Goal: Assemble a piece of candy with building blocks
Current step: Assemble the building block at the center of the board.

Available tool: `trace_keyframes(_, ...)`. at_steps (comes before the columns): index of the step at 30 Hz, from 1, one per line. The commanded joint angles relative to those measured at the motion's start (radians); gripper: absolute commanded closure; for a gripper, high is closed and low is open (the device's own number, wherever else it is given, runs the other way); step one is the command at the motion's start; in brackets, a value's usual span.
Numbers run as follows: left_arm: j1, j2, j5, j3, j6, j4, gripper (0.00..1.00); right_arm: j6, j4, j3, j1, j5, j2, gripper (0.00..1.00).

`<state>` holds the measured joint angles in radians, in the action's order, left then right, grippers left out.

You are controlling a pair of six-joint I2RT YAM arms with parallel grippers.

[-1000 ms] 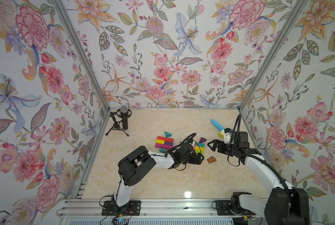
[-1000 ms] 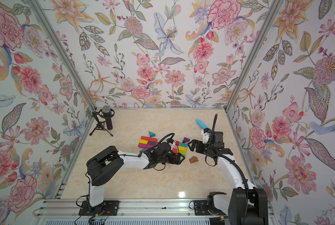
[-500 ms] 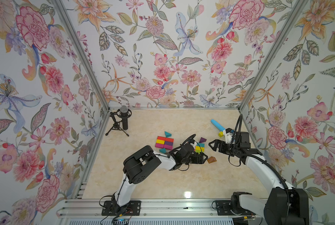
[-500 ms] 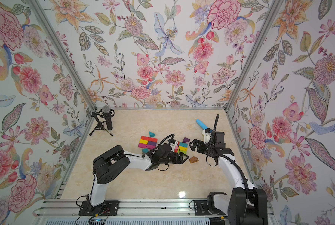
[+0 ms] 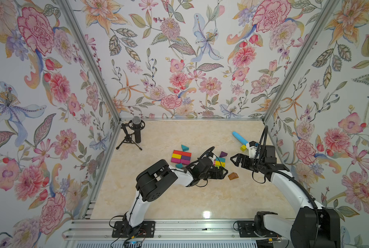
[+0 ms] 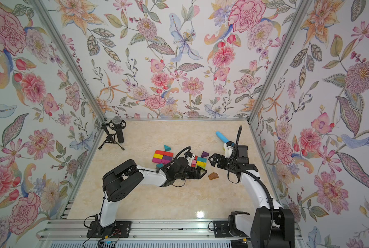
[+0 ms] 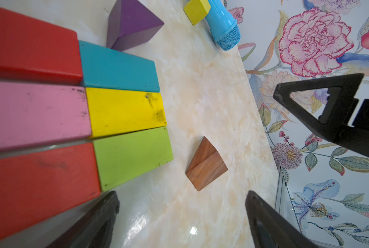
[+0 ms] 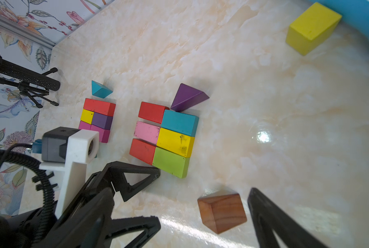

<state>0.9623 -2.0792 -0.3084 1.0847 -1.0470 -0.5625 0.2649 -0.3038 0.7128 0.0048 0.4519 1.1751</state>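
Observation:
Six building blocks (image 8: 168,137) lie flat in two touching columns: red, pink and red beside teal, yellow and green (image 7: 123,111). A purple wedge (image 8: 188,97) touches the teal brick's corner. A brown wooden wedge (image 5: 233,176) (image 7: 206,164) lies alone on the table. My left gripper (image 5: 223,171) (image 7: 181,199) is open and low, its fingertips just short of the brown wedge, one beside the green brick. My right gripper (image 5: 233,161) (image 8: 182,204) is open above the table, with the brown wedge (image 8: 222,210) near one finger. Neither holds anything.
Another block group (image 5: 181,156) of red, yellow, purple and magenta lies further left, with teal wedges (image 5: 184,147) beside it. A yellow cube (image 5: 243,148) touches a light-blue tube (image 5: 239,137) near the right wall. A black microphone on a tripod (image 5: 136,133) stands back left.
My left gripper has barely moved, staying close to the brown wedge. The right arm has hardly moved.

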Motion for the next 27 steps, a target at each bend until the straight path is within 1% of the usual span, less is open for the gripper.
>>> trace_keyframes(1,-0.011,-0.035,-0.003,0.024,0.019,0.023,0.06,-0.016,-0.027,0.028,-0.005,-0.002,-0.014,0.0)
trace_keyframes(10,-0.02,-0.038,-0.007,0.026,0.024,0.023,0.07,-0.018,-0.029,0.027,-0.004,-0.004,-0.012,0.0)
trace_keyframes(15,-0.022,0.002,-0.028,0.011,0.028,0.029,0.06,-0.019,-0.037,0.034,-0.005,-0.005,-0.018,0.0)
trace_keyframes(19,-0.029,0.085,-0.095,-0.028,0.04,0.008,0.06,-0.043,-0.061,0.059,0.01,-0.041,-0.017,0.0)
trace_keyframes(21,-0.043,0.136,-0.157,-0.057,0.05,-0.028,0.05,-0.059,-0.067,0.088,0.026,-0.063,0.009,0.0)
trace_keyframes(24,-0.068,0.214,-0.244,-0.099,0.057,-0.074,0.05,-0.086,-0.084,0.165,0.068,-0.107,0.085,0.0)
trace_keyframes(26,-0.085,0.27,-0.268,-0.124,0.079,-0.065,0.05,-0.111,-0.099,0.23,0.11,-0.164,0.149,0.0)
trace_keyframes(27,-0.095,0.301,-0.265,-0.13,0.106,-0.027,0.04,-0.127,-0.111,0.269,0.13,-0.194,0.191,0.0)
